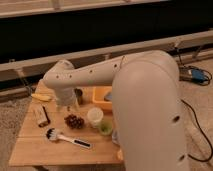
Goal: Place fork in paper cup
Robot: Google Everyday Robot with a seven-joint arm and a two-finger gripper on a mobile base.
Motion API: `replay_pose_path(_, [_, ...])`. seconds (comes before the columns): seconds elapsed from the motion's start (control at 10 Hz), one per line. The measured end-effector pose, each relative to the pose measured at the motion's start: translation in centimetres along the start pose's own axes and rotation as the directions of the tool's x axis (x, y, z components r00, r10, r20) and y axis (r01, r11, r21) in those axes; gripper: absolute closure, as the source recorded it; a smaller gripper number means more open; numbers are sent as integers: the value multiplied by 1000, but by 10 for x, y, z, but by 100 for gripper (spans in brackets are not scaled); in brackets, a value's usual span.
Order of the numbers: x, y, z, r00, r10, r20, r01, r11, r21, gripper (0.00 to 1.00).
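The white paper cup (95, 116) stands upright on the wooden table (30, 145), right of centre. My gripper (65, 104) hangs below the arm's wrist at the back of the table, left of the cup and a little behind it, just above a dark cluster of grapes (74, 120). I cannot make out the fork; it is hidden or lost against the gripper and arm.
A small green cup (105, 128) stands in front and to the right of the paper cup. A dark can (79, 96) and an orange tray (101, 98) are behind. A white-headed brush (65, 137), a wrapped bar (44, 116) and a banana (39, 96) lie to the left. My arm hides the table's right side.
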Motion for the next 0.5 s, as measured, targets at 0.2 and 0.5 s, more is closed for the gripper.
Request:
replay_pose_path(0.2, [-11,12,14,998,-47,44,47,999,2,35])
replay_pose_path(0.5, [-34,13,35,989,-116,92,112,993,43,35])
